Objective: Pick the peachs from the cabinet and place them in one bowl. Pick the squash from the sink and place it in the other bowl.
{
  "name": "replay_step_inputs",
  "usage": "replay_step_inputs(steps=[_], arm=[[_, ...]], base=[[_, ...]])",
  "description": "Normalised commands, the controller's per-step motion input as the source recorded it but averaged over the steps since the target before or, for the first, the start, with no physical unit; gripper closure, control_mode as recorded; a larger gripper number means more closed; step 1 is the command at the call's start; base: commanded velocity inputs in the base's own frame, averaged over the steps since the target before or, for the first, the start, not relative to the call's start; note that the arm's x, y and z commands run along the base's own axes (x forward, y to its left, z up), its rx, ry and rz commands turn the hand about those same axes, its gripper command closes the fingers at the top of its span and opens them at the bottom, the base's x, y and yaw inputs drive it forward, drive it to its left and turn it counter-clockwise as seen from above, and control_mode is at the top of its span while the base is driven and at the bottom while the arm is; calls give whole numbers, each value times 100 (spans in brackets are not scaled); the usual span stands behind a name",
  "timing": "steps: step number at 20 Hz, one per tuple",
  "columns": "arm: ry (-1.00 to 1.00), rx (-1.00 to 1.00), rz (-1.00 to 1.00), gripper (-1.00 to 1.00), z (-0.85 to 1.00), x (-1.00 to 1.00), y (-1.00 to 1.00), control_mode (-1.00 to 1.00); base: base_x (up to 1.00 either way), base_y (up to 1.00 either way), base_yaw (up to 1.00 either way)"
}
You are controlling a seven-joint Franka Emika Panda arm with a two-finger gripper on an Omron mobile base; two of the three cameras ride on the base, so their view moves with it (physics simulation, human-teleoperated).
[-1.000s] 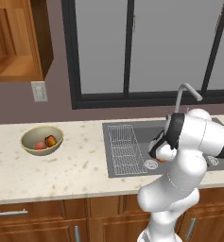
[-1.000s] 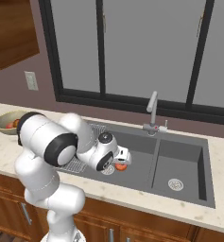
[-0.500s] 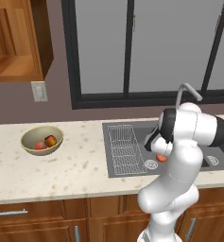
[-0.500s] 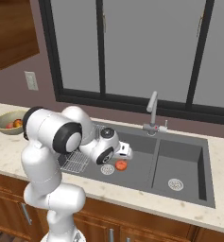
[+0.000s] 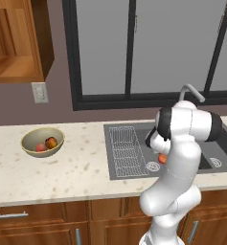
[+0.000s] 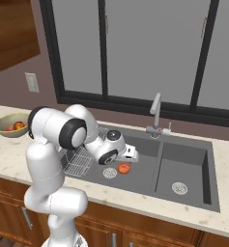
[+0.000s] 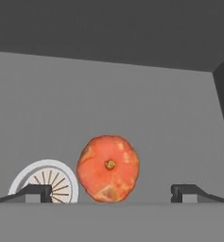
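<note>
The squash [image 7: 108, 168] lies on the dark floor of the sink [image 6: 150, 144], in its left basin beside the round drain [image 7: 47, 182]. My gripper [image 6: 130, 155] hangs open just above and behind the squash [image 6: 123, 169]; its fingertips [image 7: 38, 191] stand wide on either side of it, not touching. Two peachs [image 5: 46, 145] rest in the pale tan bowl [image 5: 33, 136] on the counter at the left. The cabinet [image 5: 19, 43] stands open at upper left. The other bowl is out of view.
A wire rack [image 6: 79, 161] covers the left part of the basin. The curved silver tap [image 6: 156, 113] rises behind the sink, and the right basin [image 6: 181, 169] has its own drain. My arm's elbow [image 5: 189, 127] looms over the sink. A wall socket [image 5: 39, 92] sits below the cabinet.
My arm has swung its upper links round and the hand has shifted slightly off the squash. The squash has not moved, and the jaws stay wide.
</note>
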Motion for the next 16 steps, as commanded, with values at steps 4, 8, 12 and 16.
replay_step_inputs(steps=[4, 8, 12, 16], arm=[[0, 0, 0, -100, -38, 11, -8, -100], [0, 0, 0, -100, -48, 13, -8, -100], [0, 0, 0, -100, -51, 4, -8, -100], [0, 1, 0, -100, -43, 0, -10, -100]], base=[[0, 0, 0], [0, 0, 0], [0, 0, 0], [0, 0, 0]])
